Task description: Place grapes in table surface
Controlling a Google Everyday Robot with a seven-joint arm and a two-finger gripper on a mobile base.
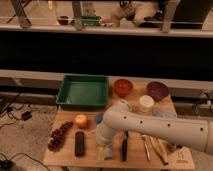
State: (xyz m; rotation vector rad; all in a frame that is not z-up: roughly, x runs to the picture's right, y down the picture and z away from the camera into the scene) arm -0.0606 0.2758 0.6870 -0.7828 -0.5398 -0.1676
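Low over table surface (90, 156), end effector (105, 150) wide open, empty, grapes (59, 136) lying left, green tray (83, 93) empty.

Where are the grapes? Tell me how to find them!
On the wooden table, the gripper hovers front middle; look left, past the black block. The grapes are the dark red bumpy bunch, unlike the round orange.
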